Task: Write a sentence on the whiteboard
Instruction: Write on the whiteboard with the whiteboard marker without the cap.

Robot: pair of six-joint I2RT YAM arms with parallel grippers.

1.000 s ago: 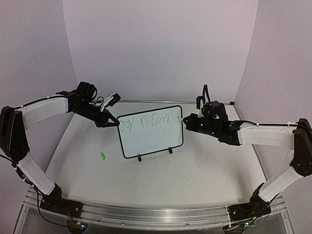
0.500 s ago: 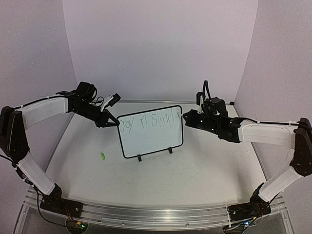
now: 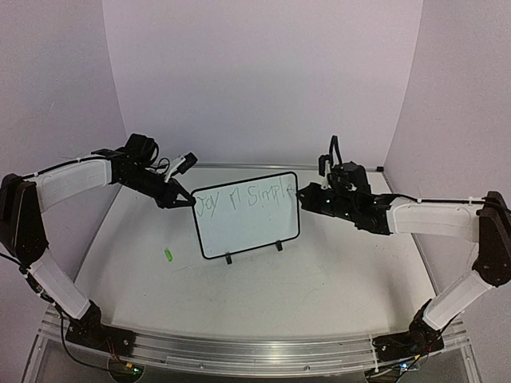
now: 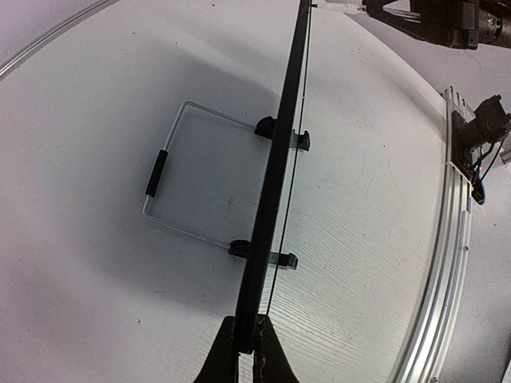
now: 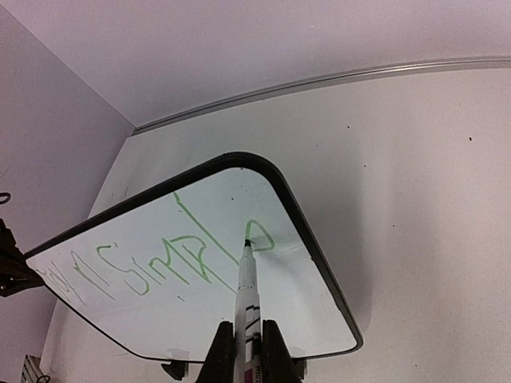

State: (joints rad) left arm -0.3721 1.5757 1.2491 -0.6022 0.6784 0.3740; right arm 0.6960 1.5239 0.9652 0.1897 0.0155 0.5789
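Top external view: the white table [image 3: 335, 287] carries the whiteboard [image 3: 247, 231], which stands upright on two black feet near the table's centre, its written face toward the arm bases. The sentence [image 3: 243, 197], in green, runs along the board's top strip in a single line reading roughly "Joy in Simple". The left gripper [image 3: 190, 201] sits at the board's 10 o'clock corner. The left wrist view shows its jaws closed tight on the black frame edge. The right gripper [image 3: 303, 194] sits at the board's 2 o'clock corner, clamped on a marker [image 5: 246, 279]. The right wrist view shows the marker tip touching the board at the last green letter. A small green object [image 3: 168, 255] lies on the table at the board's 8 o'clock, well apart from it.
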